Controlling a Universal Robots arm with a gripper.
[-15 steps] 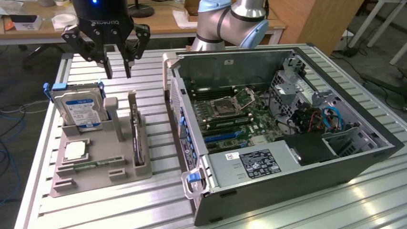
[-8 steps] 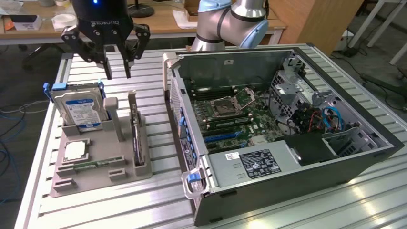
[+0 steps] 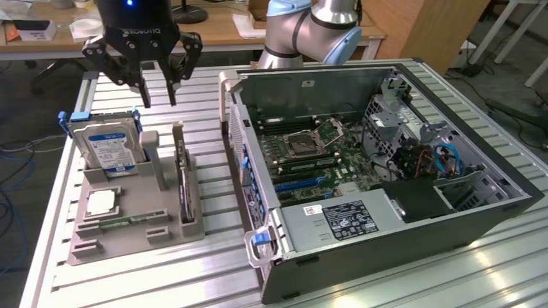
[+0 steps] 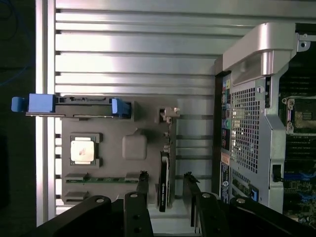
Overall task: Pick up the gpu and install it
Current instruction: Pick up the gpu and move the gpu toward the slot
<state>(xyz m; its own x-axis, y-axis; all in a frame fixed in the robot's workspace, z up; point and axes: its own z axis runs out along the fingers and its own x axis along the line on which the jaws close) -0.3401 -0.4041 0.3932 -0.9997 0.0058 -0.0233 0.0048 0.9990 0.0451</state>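
The gpu [image 3: 183, 185] stands on edge in a slot along the side of the grey holder tray [image 3: 171, 228] nearest the computer case, a thin dark card with its metal bracket at the far end. My gripper [image 3: 159, 101] hangs open high above the table, over the tray, with nothing between its fingers. In the wrist view the gpu [image 4: 165, 168] appears edge-on, and the gripper [image 4: 166, 176] looks down on it with one dark finger [image 4: 142, 190] on either side of the card's line, well above it.
The tray [image 4: 123, 126] also holds an upright hard drive [image 3: 106, 149] with blue handles, a CPU [image 3: 101, 202] and a memory stick [image 3: 128, 222]. The open computer case [image 3: 479, 212] lies on the exterior view's right, motherboard [image 3: 308, 154] exposed. The slatted metal table [image 3: 154, 282] lies underneath.
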